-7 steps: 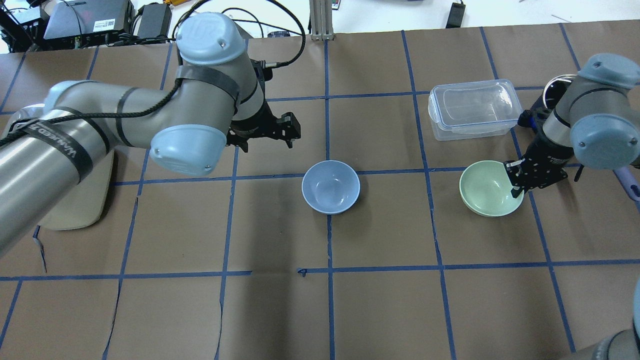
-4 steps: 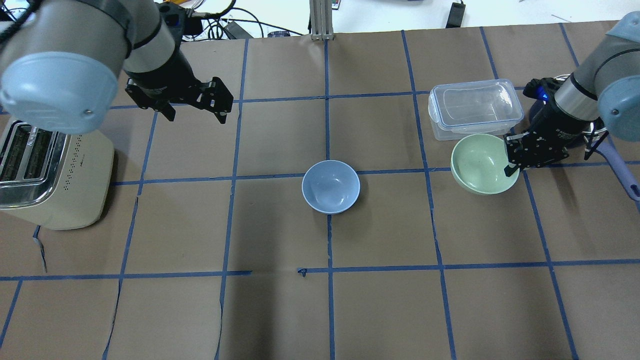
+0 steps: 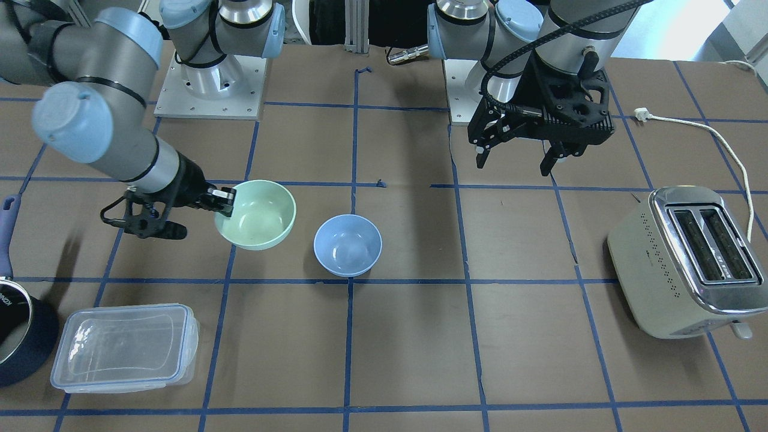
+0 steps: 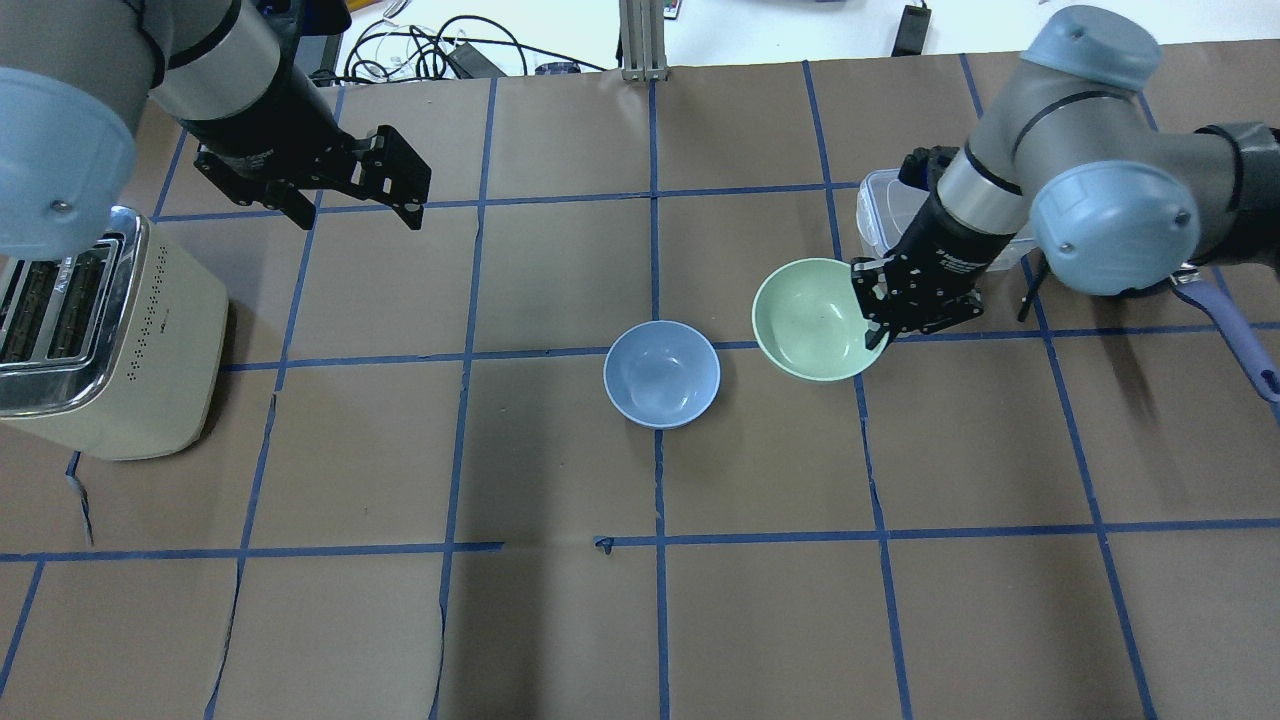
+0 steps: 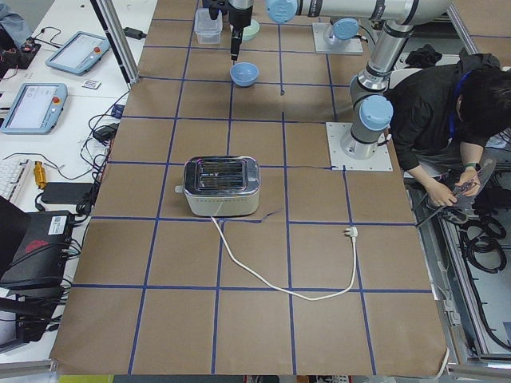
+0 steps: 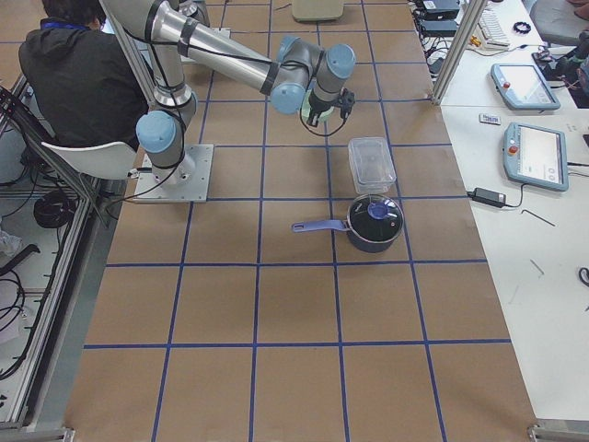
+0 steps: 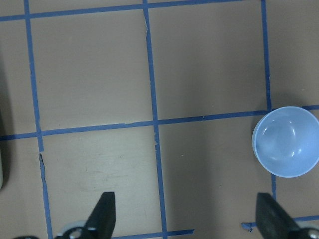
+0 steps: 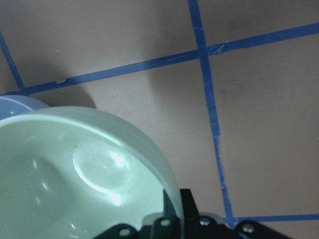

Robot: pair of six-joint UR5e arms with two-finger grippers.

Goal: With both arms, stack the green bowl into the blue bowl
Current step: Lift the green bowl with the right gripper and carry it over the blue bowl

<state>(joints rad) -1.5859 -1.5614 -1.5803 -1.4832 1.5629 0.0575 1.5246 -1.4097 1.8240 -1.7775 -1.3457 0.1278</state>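
The green bowl (image 4: 815, 318) hangs above the table, just right of the blue bowl (image 4: 661, 373) in the overhead view. My right gripper (image 4: 880, 325) is shut on the green bowl's right rim; the grip also shows in the front view (image 3: 225, 201). In the right wrist view the green bowl (image 8: 75, 189) fills the lower left, with the blue bowl's rim (image 8: 20, 104) beside it. The blue bowl (image 3: 347, 244) stands upright and empty. My left gripper (image 4: 358, 220) is open and empty at the far left, well away from both bowls. The left wrist view shows the blue bowl (image 7: 285, 148) at the right.
A cream toaster (image 4: 100, 340) stands at the left edge, its cord (image 3: 708, 129) trailing behind it. A clear lidded container (image 3: 123, 348) sits behind the right arm. A dark pot (image 3: 18, 336) with a purple handle (image 4: 1230, 330) is at the far right.
My right gripper has lifted the green bowl and carried it left toward the blue bowl. My left arm has swung back and left, uncovering the toaster. The blue bowl has not moved.
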